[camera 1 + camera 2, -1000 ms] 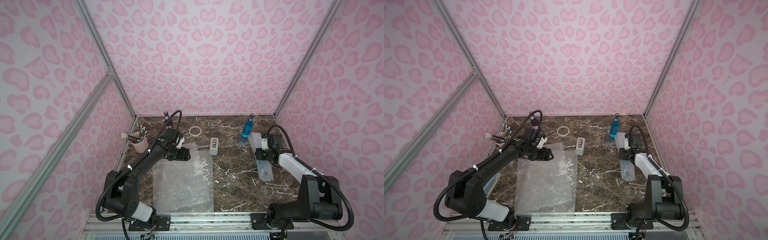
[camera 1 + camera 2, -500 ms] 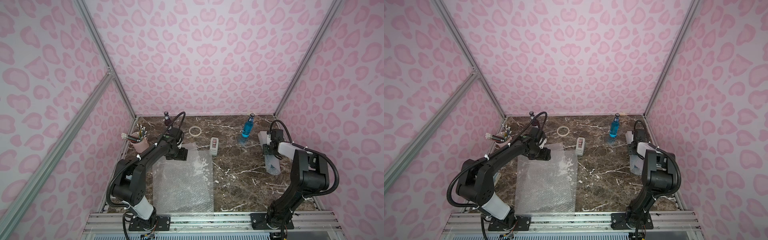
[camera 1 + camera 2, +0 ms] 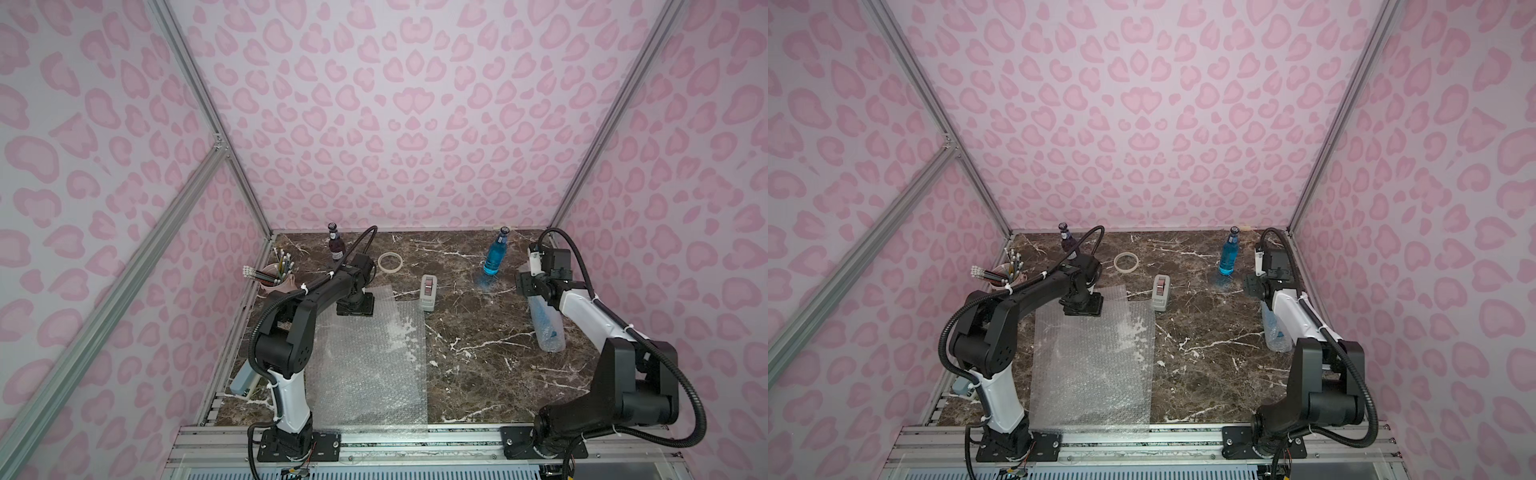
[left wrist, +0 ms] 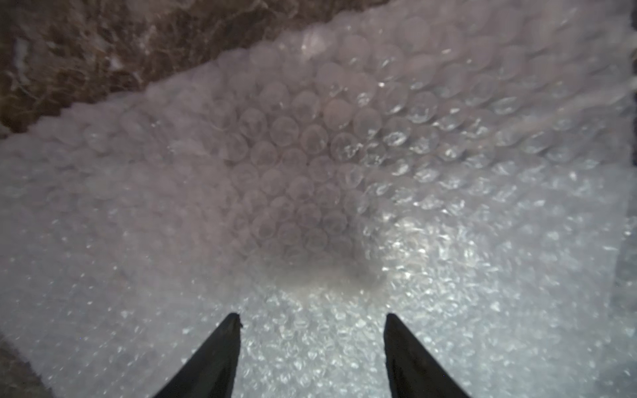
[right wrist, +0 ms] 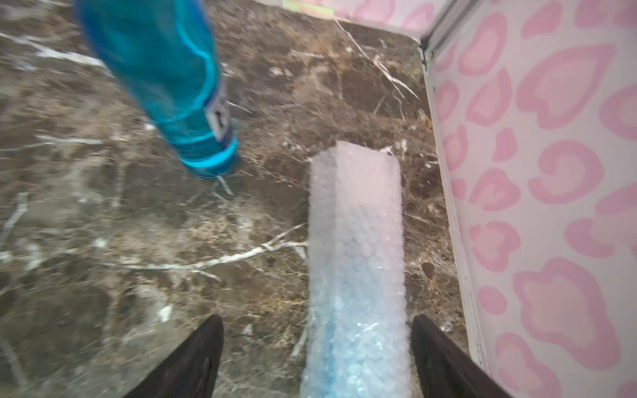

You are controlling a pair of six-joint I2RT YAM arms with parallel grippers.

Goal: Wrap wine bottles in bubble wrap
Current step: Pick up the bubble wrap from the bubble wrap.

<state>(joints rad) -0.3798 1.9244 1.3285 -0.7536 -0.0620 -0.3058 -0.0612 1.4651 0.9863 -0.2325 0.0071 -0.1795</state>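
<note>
A clear bubble wrap (image 3: 370,361) (image 3: 1092,365) sheet lies flat in front of the left arm. My left gripper (image 3: 353,308) (image 3: 1082,308) (image 4: 312,320) points down at the sheet's far edge, open, with only bubble wrap (image 4: 310,155) between its tips. A blue wine bottle rolled in bubble wrap (image 3: 546,324) (image 3: 1273,332) (image 5: 355,258) lies by the right wall. My right gripper (image 3: 528,283) (image 3: 1256,286) (image 5: 317,324) straddles it, open, with a gap on one side. A bare blue bottle (image 3: 494,257) (image 3: 1228,257) (image 5: 165,86) stands at the back right, a dark purple bottle (image 3: 336,245) (image 3: 1068,245) at the back left.
A pale tape roll (image 3: 390,262) (image 3: 1126,262) and a grey tape dispenser (image 3: 428,293) (image 3: 1160,293) sit mid-table behind the sheet. A pink cup of pencils (image 3: 274,276) (image 3: 1005,276) stands by the left wall. The right wall (image 5: 517,206) runs close beside the wrapped bottle.
My right gripper has moved along the wrapped bottle toward its far end, and the roll has shifted slightly toward the right wall. The left gripper has moved down and sideways.
</note>
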